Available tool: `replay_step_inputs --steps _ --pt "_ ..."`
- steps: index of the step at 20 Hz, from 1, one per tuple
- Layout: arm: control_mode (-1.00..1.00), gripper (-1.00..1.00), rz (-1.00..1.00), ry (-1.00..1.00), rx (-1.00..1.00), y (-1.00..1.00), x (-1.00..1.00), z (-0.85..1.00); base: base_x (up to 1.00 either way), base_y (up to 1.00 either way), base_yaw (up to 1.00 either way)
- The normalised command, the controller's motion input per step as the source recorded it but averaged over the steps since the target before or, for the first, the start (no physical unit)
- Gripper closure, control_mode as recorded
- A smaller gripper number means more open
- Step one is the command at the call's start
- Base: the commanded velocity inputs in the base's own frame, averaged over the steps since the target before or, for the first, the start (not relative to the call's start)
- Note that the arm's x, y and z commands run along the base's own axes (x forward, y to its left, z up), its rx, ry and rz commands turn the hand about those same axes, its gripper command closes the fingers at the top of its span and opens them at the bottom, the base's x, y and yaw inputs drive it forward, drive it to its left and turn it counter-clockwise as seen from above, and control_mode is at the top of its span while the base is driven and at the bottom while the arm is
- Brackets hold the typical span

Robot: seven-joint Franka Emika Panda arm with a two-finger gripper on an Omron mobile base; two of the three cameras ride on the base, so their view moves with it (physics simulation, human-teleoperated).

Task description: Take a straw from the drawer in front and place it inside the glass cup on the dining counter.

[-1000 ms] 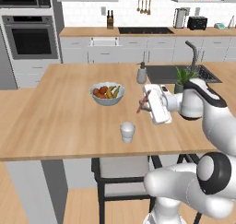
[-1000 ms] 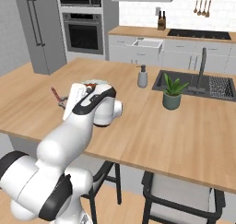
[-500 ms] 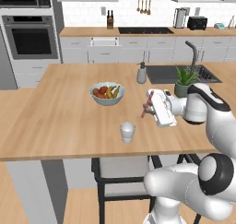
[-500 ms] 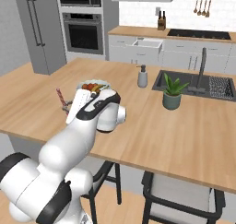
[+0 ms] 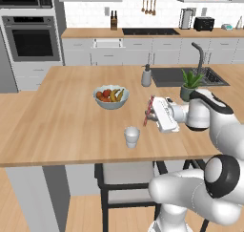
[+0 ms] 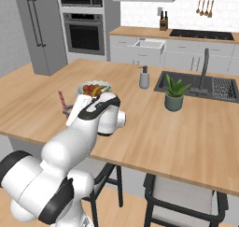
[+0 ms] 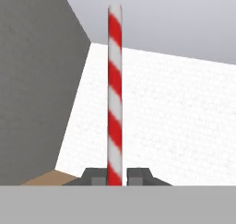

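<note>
While the arm has shifted only slightly over the counter point(image 5: 57, 126) in the last second, the glass cup point(image 5: 132, 136) waits near its front edge; the fingers point(image 7: 115, 176), pinching the straw point(image 7: 115, 94), now hover just right of it, so insertion looks close.

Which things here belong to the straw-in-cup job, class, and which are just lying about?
Job: straw held in the gripper, glass cup, dining counter.
Lying about: fruit bowl, soap dispenser, potted plant.
</note>
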Motion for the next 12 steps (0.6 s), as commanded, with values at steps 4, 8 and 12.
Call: replay_step_inputs --steps 4,8,12 --pt "-1.0 1.0 0.01 0.04 -0.01 0.27 0.17 -0.39 0.0 0.0 0.0" --pt "-1.0 1.0 0.05 0.0 -0.03 0.05 0.11 -0.25 0.0 0.0 0.0" --pt "-1.0 1.0 0.09 0.0 -0.02 -0.01 0.15 -0.23 0.0 0.0 0.0"
